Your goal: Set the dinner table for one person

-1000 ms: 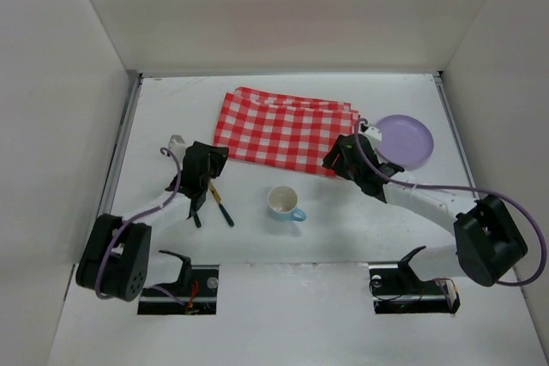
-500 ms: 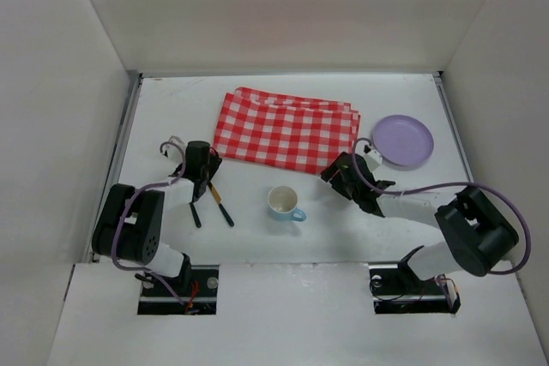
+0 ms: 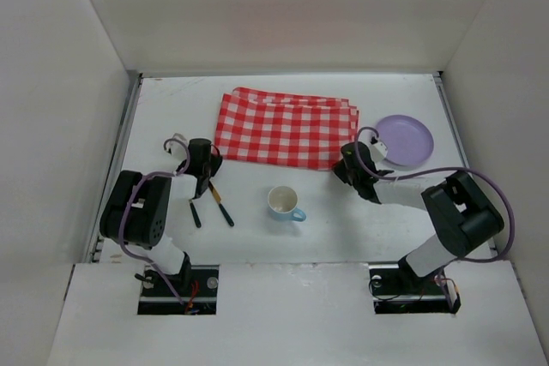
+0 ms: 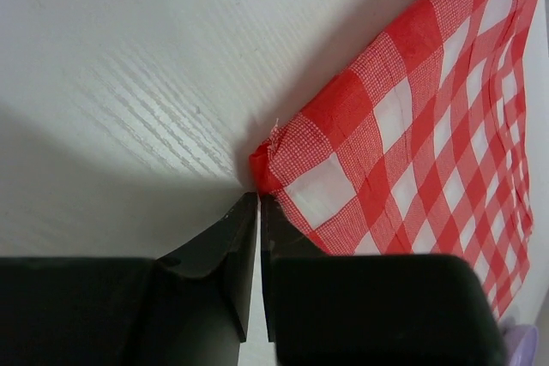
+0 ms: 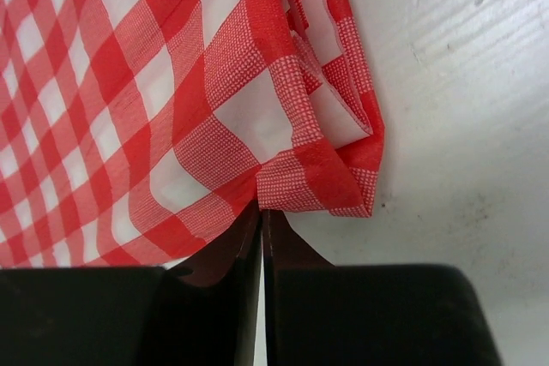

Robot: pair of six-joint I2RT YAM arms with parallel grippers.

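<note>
Top external obscures what wrist views show: left claw [image 4: 258, 199] and right claw [image 5: 261, 212] closed at cloth [image 4: 412, 126] corners.

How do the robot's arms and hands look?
The left arm and right arm have white links, bulky black joint housings and a looping purple cable. The left hand and right hand are black, with two tapering fingers each.

I have the cloth [image 3: 286, 133] lying far and central on the dinner table [image 3: 171, 109], with the plate [image 3: 406, 140] just to its right. The cup [image 3: 283, 202] sits nearer, and two utensils [image 3: 223, 208] lie to its left.
</note>
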